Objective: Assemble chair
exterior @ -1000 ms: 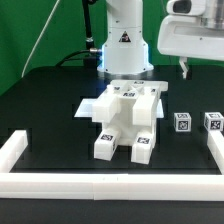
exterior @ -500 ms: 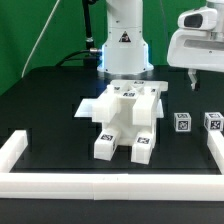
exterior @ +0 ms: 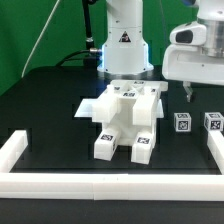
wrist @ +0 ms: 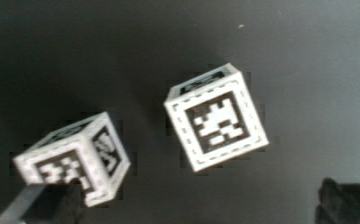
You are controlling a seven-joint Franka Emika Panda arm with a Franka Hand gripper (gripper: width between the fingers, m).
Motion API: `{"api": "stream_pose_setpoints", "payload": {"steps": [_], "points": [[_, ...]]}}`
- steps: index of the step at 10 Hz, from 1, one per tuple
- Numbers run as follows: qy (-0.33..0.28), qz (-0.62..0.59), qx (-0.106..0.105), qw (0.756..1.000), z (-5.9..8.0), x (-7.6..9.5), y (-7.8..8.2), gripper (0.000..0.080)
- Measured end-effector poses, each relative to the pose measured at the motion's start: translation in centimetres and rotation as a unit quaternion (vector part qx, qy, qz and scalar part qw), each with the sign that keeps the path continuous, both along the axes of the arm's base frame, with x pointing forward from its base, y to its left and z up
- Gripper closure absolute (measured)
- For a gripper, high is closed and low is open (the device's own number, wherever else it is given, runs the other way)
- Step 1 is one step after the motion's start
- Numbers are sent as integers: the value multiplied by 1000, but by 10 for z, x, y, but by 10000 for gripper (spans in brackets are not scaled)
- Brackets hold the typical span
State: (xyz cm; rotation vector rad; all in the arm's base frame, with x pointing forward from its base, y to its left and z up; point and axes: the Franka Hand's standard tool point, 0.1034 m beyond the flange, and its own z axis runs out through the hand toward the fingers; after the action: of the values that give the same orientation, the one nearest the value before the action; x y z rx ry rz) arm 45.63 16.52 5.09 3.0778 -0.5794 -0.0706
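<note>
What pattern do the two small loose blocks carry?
Black-and-white square tags on white blocks, clearest in the wrist view.

Exterior wide — wrist close over blocks point(wrist: 218, 118)

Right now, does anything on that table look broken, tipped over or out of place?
Nothing looks damaged or spilled. The half-built chair stands mid-table. Two small tagged blocks lie loose at the exterior view's right, apart from it, below the open gripper.
</note>
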Motion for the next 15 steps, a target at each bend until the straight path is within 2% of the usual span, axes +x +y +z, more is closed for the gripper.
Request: {"api": "stream_pose_setpoints", "payload": {"steps": [3, 6, 8, 9, 10, 11, 12, 13, 15], "points": [[2, -4, -8, 1000, -18, -3, 12, 150], [5, -2, -13, 1000, -30, -7, 16, 150], [7, -4, -15, 1000, -33, -7, 16, 150], [7, -4, -15, 1000, -33, -7, 16, 187], [7, -4, -15, 1000, -33, -7, 16, 335], [7, -4, -15, 1000, -33, -7, 16, 335], [7, -4, -15, 1000, -33, -7, 16, 473], [7, -4, -15, 1000, -33, -7, 16, 518], [7, -4, -15, 1000, -33, -7, 16, 518]]}}
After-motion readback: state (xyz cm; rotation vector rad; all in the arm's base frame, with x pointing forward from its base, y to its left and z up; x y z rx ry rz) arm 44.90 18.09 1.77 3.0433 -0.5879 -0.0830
